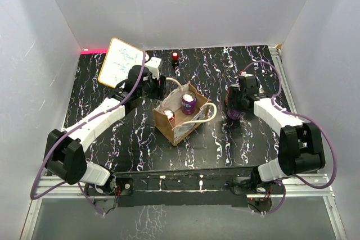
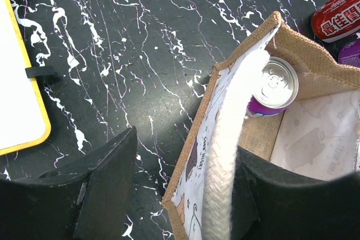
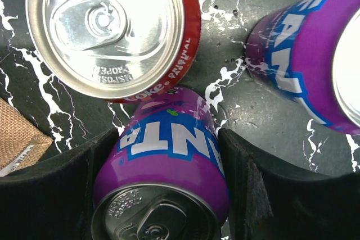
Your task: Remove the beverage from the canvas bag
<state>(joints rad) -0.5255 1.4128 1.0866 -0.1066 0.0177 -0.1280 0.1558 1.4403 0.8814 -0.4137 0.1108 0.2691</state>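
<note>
On the black desk [image 1: 236,139] with white veins, closed in by plain white walls [image 1: 197,4], the canvas bag [image 1: 183,128] stood in the middle with cans [image 1: 188,103] inside, my left claw [image 2: 185,172] wide around its handle [image 2: 230,139], my right claw [image 3: 169,189] holding a purple can [image 3: 169,150].

Top view: high, angled down, far. Wrist views: close, looking down (left shares canvas bag [image 1: 185,129] with top).

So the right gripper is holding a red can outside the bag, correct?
No. The can in the right gripper is a purple Fanta can; the red Coke can stands free beside it. The right wrist view shows it.
</note>
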